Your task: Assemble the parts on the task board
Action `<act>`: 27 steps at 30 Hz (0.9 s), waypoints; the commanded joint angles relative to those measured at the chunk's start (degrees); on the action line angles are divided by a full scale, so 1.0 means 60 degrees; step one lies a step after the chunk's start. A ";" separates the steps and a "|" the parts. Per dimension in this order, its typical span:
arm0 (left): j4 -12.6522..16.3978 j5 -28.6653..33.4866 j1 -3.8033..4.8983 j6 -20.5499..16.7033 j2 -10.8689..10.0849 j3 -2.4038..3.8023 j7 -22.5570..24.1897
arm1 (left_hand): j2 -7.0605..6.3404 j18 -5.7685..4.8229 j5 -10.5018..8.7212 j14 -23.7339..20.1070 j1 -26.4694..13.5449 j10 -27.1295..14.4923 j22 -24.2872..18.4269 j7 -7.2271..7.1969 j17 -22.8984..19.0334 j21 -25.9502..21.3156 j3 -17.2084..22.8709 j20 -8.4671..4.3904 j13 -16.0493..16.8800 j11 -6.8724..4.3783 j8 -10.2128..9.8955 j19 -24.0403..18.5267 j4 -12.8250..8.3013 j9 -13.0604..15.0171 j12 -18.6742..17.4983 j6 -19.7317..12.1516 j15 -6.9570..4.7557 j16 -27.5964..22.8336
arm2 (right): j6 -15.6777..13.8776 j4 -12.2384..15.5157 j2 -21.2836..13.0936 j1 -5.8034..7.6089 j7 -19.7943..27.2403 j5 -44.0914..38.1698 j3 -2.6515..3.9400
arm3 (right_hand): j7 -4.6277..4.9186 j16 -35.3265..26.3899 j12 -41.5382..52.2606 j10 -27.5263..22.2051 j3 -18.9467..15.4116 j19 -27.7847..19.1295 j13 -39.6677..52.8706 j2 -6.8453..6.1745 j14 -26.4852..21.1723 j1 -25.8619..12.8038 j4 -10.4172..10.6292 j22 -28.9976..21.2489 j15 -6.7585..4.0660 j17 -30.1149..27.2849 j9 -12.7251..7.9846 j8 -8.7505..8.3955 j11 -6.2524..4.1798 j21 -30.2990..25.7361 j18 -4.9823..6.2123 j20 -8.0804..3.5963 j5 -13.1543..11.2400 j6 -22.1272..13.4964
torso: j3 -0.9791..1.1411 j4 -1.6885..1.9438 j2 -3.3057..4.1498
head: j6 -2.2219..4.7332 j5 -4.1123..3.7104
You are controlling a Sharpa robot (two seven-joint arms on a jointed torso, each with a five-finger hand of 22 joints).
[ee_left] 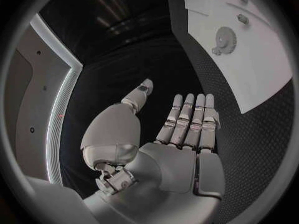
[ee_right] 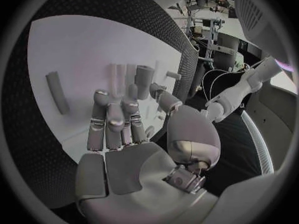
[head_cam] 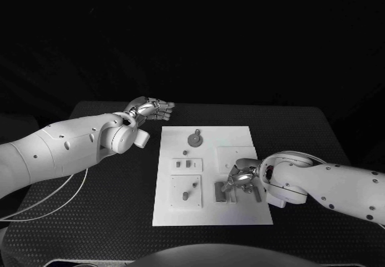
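The white task board (head_cam: 210, 214) lies in the middle of the black table. On it are a grey gear (head_cam: 195, 138), a small peg (head_cam: 185, 152), a two-slot block (head_cam: 188, 164) and a grey bar (head_cam: 218, 191). My right hand (head_cam: 241, 180) hovers over the board's near right part, just right of the bar. In the right wrist view its fingers (ee_right: 112, 119) curl over the board (ee_right: 74, 50) with nothing between them; the bar (ee_right: 57, 92) and an upright grey peg (ee_right: 144, 79) lie beyond them. My left hand (head_cam: 150, 110) is off the board's far left corner, its fingers (ee_left: 190, 117) straight and empty.
A square plate with a small pin (head_cam: 185, 192) sits at the board's near left and a raised white square (head_cam: 237, 154) at its right. Bare black table (head_cam: 96, 222) surrounds the board. The gear (ee_left: 225, 37) and the board (ee_left: 261, 74) appear past my left hand.
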 commanded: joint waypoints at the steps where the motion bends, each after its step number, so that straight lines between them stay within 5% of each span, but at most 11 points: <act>1: 0.0013 0.0032 0.0012 0.0117 0.0016 0.0007 0.0061 | -0.0072 0.0019 -0.0016 -0.0045 0.0016 -0.0047 -0.0012 0.0373 0.0013 0.0022 0.0000 -0.0011 -0.0009 0.0007 0.0031 -0.0002 -0.0001 0.0016 0.0007 -0.0057 0.0002 -0.0063 | 0.0533 0.0088 -0.0028 -0.0007 0.0345 -0.0917 -0.0004 | 0.0027 0.0057 0.0060 0.0092 -0.0003 0.0047 -0.0021 -0.0183 0.0100 0.0194 -0.0086 0.0139 -0.0044 0.0024 0.0027 0.0087 -0.0050 0.0044 0.0006 -0.0016 0.0035 0.0190 | -0.0005 0.0003 0.0002 | -0.0006 -0.0008; 5: 0.0015 0.0032 0.0012 0.0128 0.0015 0.0007 0.0063 | -0.0072 0.0018 -0.0016 -0.0045 0.0017 -0.0047 -0.0013 0.0372 0.0014 0.0022 0.0001 -0.0011 -0.0009 0.0007 0.0032 -0.0003 0.0000 0.0016 0.0007 -0.0057 0.0002 -0.0063 | 0.0890 0.0190 -0.0039 -0.0013 0.0457 -0.1371 -0.0006 | -0.0004 0.0085 0.0089 0.0164 0.0111 0.0116 -0.0051 -0.0627 0.0186 0.0566 0.0058 0.0124 -0.0066 0.0051 0.0050 0.0113 -0.0080 0.0048 0.0006 -0.0022 0.0037 0.0273 | -0.0005 0.0000 0.0003 | -0.0008 -0.0008; 10: 0.0011 0.0029 0.0012 0.0137 0.0011 0.0007 0.0006 | -0.0071 0.0018 -0.0016 -0.0045 0.0017 -0.0048 -0.0014 0.0373 0.0015 0.0022 0.0001 -0.0010 -0.0009 0.0007 0.0033 -0.0003 0.0002 0.0016 0.0007 -0.0056 0.0003 -0.0063 | 0.1128 0.0326 -0.0010 -0.0056 0.0488 -0.1796 -0.0007 | -0.0036 0.0109 0.0138 0.0230 0.0070 0.0139 -0.0050 -0.0870 0.0233 0.0694 0.0206 0.0127 -0.0074 0.0074 0.0080 0.0152 -0.0110 0.0054 0.0006 -0.0018 0.0036 0.0360 | -0.0001 0.0005 0.0002 | -0.0029 0.0000; 27: 0.0016 0.0023 0.0012 0.0182 0.0003 0.0006 -0.0018 | -0.0072 0.0012 -0.0018 -0.0047 0.0004 -0.0046 -0.0018 0.0384 0.0019 0.0020 -0.0004 -0.0005 -0.0008 0.0013 0.0038 -0.0015 0.0015 0.0018 0.0010 -0.0053 0.0009 -0.0064 | 0.1262 0.0252 0.0086 -0.0165 0.0101 -0.2281 -0.0008 | -0.0191 0.0171 0.0236 0.0511 -0.0042 0.0295 -0.0073 -0.0872 0.0566 0.0679 0.0743 0.0121 -0.0173 0.0303 0.0149 0.0285 -0.0263 0.0097 0.0006 -0.0094 0.0039 0.0708 | -0.0006 0.0011 0.0000 | -0.0063 0.0012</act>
